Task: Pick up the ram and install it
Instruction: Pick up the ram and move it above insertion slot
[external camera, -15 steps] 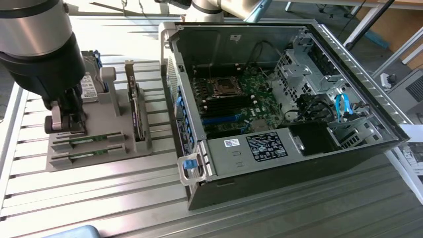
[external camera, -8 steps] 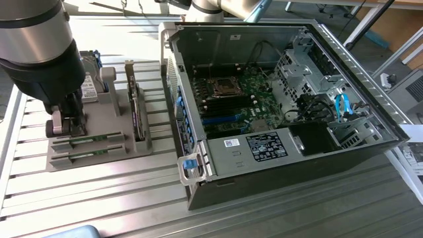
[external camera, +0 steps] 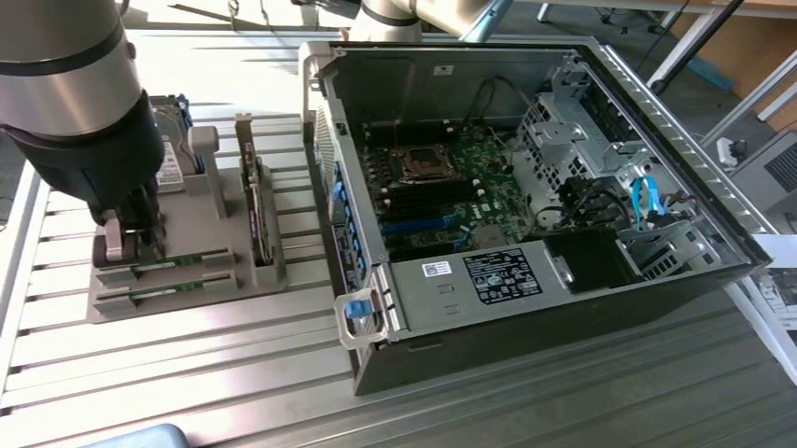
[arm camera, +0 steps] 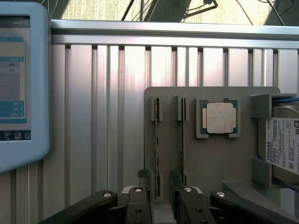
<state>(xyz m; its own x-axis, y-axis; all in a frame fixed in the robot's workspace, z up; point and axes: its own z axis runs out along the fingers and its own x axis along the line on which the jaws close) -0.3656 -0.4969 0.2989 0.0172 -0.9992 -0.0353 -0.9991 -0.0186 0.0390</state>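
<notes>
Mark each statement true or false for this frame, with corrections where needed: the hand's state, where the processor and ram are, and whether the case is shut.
1. The hand is open. True.
2. The processor sits in the holder. True.
3. The holder's ram slots are empty. False: one ram stick stands in its slot, running between the open hand's fingers, and a second stick stands beside it.
4. The case is closed. False: its side is off and the motherboard is in plain sight.
</notes>
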